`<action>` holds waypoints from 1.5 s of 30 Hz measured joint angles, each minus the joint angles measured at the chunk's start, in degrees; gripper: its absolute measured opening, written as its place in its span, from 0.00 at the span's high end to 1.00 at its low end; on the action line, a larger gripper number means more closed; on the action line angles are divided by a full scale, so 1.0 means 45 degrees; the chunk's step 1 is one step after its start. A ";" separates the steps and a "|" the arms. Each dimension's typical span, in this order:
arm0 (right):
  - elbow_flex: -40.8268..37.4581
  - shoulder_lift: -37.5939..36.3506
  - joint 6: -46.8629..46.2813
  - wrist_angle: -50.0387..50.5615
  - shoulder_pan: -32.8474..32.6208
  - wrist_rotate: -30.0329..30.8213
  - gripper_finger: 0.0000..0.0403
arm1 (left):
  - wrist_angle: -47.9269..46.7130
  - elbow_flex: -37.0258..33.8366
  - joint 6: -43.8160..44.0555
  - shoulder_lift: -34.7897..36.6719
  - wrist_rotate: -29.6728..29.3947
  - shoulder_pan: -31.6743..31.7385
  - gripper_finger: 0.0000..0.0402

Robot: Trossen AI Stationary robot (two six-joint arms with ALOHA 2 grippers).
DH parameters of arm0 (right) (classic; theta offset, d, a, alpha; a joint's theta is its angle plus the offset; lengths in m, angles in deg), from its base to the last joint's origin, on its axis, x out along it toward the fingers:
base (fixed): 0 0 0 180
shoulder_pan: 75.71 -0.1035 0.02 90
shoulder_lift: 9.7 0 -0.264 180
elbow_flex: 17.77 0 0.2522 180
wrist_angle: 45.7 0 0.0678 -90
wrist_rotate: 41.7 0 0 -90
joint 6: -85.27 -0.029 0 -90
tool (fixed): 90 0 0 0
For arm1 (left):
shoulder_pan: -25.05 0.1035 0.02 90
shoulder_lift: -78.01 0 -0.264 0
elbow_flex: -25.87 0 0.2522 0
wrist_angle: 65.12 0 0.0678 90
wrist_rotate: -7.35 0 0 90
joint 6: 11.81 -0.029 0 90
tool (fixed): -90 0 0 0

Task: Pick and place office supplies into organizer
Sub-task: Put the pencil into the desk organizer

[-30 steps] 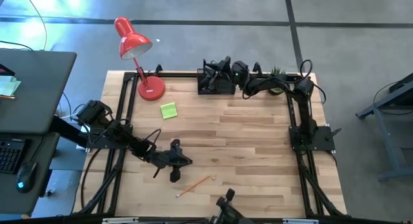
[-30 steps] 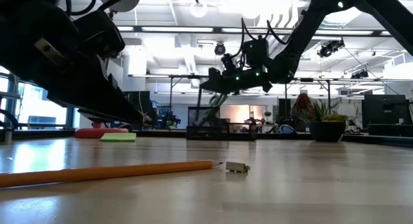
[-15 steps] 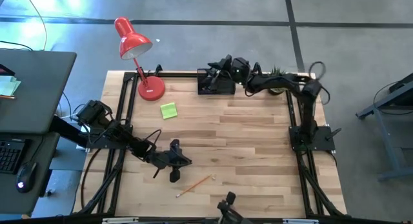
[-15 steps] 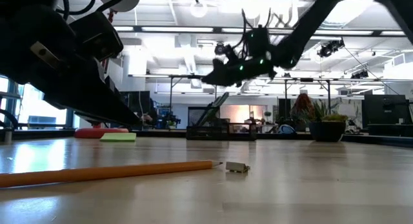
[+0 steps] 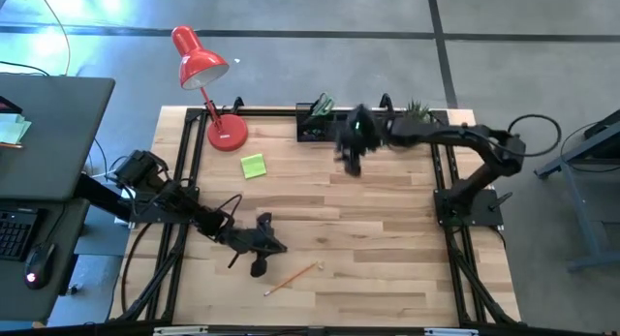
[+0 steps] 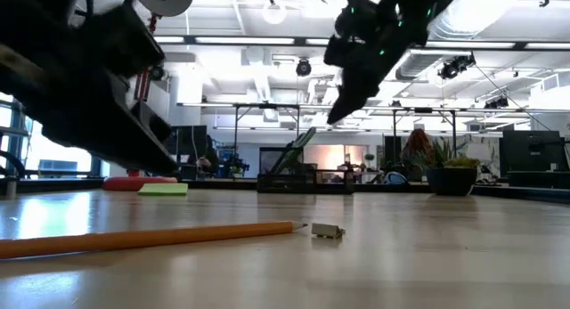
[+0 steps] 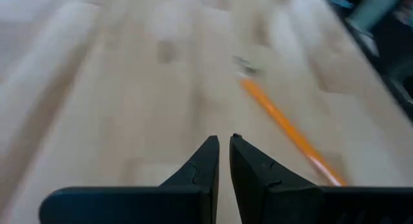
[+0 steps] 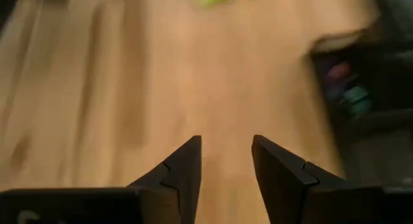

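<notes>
Right gripper (image 5: 351,154) is up off the tabletop (image 5: 387,239) just in front of the organizer (image 5: 323,125), fingers (image 8: 187,166) apart, nothing between them. Left gripper (image 5: 260,259) sits low near the front edge, fingers (image 7: 208,161) pressed nearly together, empty, pointed toward the pencil (image 5: 293,277).

Organizer is at the far edge, between the red lamp (image 5: 201,75) base and the potted plant (image 5: 415,110). The green scissors (image 5: 321,106) stand in it, handles up.

Loose count that I can see: one pencil, one lime sticky-note pad (image 5: 253,166), one tiny block (image 6: 328,230) just off the pencil tip. No loose pens visible.

Handling, my read:
- Pencil: light, stiff, will roll. Pinch mid-shaft, fingers across the axis.
- Sticky pad: light, flat, soft-edged, hard to get under. Take it by two opposite edges; a weak grip may peel the top sheets.
- Tiny block: very light, may skid away if nudged. Needs a centred, narrow pinch.
</notes>
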 joint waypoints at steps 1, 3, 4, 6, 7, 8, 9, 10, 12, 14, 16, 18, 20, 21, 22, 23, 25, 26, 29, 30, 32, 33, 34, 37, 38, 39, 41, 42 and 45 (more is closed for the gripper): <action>-0.0001 -0.0054 0.0047 0.0459 -0.0535 0.0382 0.68 | -0.0027 0.0084 -0.0312 0.0040 0.0291 -0.0097 0.94; -0.0003 -0.0085 0.0019 0.1006 -0.1585 0.0840 0.68 | -0.0009 0.0453 -0.0911 0.0046 0.0791 -0.0275 0.94; -0.0011 -0.0085 -0.0089 0.1108 -0.2072 0.0959 0.68 | -0.0097 0.0678 -0.1163 0.0052 0.1000 -0.0370 0.94; -0.0011 -0.0085 -0.0349 0.1092 -0.2921 0.1167 0.68 | -0.0951 0.1364 -0.1459 0.0054 0.1526 -0.0556 0.94; -0.0011 -0.0085 -0.0529 0.1088 -0.3271 0.1297 0.68 | -0.1943 0.1868 -0.1511 0.0057 0.1760 -0.0644 0.94; -0.0011 -0.0085 -0.0741 0.1091 -0.3627 0.1554 0.68 | -0.3419 0.2491 -0.1473 0.0057 0.1856 -0.0765 0.94; -0.0011 -0.0085 -0.1016 0.1102 -0.3941 0.1899 0.68 | -0.5351 0.3180 -0.1250 0.0055 0.1847 -0.0886 0.94; -0.0011 -0.0085 -0.1330 0.1096 -0.4230 0.2305 0.68 | -0.7333 0.3917 -0.0911 -0.0010 0.1753 -0.0978 0.94; -0.0011 -0.0085 -0.1921 0.1121 -0.4792 0.3120 0.68 | -1.0712 0.5421 -0.0130 -0.0350 0.1698 -0.1106 0.94; -0.0011 -0.0085 -0.2356 0.1174 -0.5290 0.3775 0.68 | -1.2967 0.6602 0.0470 -0.0590 0.2020 -0.1157 0.94; -0.0011 -0.0085 -0.2702 0.1348 -0.5754 0.4231 0.68 | -1.3759 0.7459 0.0837 -0.0704 0.2586 -0.1220 0.94; -0.0011 -0.0085 -0.2983 0.1561 -0.6164 0.4640 0.68 | -1.3893 0.8077 0.1246 -0.0701 0.3096 -0.1255 0.94; -0.0011 -0.0085 -0.3318 0.1901 -0.6525 0.5125 0.68 | -1.3885 0.8602 0.2080 -0.0701 0.3503 -0.1312 0.94; -0.0011 -0.0085 -0.3484 0.2054 -0.6675 0.5340 0.68 | -1.3885 0.8861 0.2570 -0.0701 0.3515 -0.1329 0.94; -0.0011 -0.0085 -0.3641 0.2227 -0.6823 0.5600 0.68 | -1.3880 0.9096 0.3019 -0.0701 0.3511 -0.1333 0.94; -0.0011 -0.0085 -0.3854 0.2456 -0.6959 0.5869 0.68 | -1.3833 0.9302 0.3344 -0.0705 0.3516 -0.1333 0.94; -0.0011 -0.0082 -0.4247 0.2915 -0.7222 0.6347 0.68 | -1.3670 0.9605 0.3801 -0.0926 0.3641 -0.1315 0.94; -0.0011 -0.0065 -0.4489 0.3137 -0.7342 0.6557 0.68 | -1.3732 0.9677 0.3917 -0.1069 0.3745 -0.1308 0.94; -0.0134 -0.0046 -0.5010 0.3592 -0.7670 0.7005 0.68 | -1.3794 0.9766 0.4473 -0.1558 0.4078 -0.1306 0.94; -0.0301 -0.0041 -0.5111 0.3607 -0.7782 0.7092 0.68 | -1.3909 0.9773 0.4698 -0.1731 0.4158 -0.1309 0.94; -0.0735 -0.0022 -0.5220 0.3613 -0.7986 0.7274 0.68 | -1.4565 0.9762 0.5155 -0.2097 0.4349 -0.1309 0.94; -0.0979 -0.0017 -0.5295 0.3558 -0.8075 0.7340 0.68 | -1.4892 0.9756 0.5434 -0.2336 0.4416 -0.1305 0.94; -0.1258 -0.0017 -0.5334 0.3464 -0.8135 0.7353 0.68 | -1.5155 0.9753 0.5711 -0.2477 0.4467 -0.1249 0.94; -0.2055 -0.0017 -0.5716 0.3066 -0.8270 0.7327 0.68 | -1.5373 0.9754 0.6116 -0.2647 0.4498 -0.1185 0.94; -0.2253 -0.0017 -0.5908 0.3033 -0.8296 0.7328 0.68 | -1.5242 0.9761 0.6168 -0.2693 0.4358 -0.1178 0.94; -0.2460 -0.0017 -0.6074 0.2928 -0.8303 0.7323 0.68 | -1.5221 0.9755 0.6173 -0.2713 0.4189 -0.1178 0.94; -0.2818 -0.0016 -0.6364 0.2723 -0.8303 0.7243 0.68 | -1.4856 0.9753 0.6173 -0.2714 0.4080 -0.1193 0.94; -0.2931 -0.0013 -0.6492 0.2733 -0.8303 0.7235 0.68 | -1.4654 0.9766 0.6173 -0.2716 0.4069 -0.1197 0.94; -0.3116 -0.0017 -0.6702 0.2617 -0.8300 0.7236 0.68 | -1.4564 0.9759 0.6203 -0.2712 0.4034 -0.1207 0.94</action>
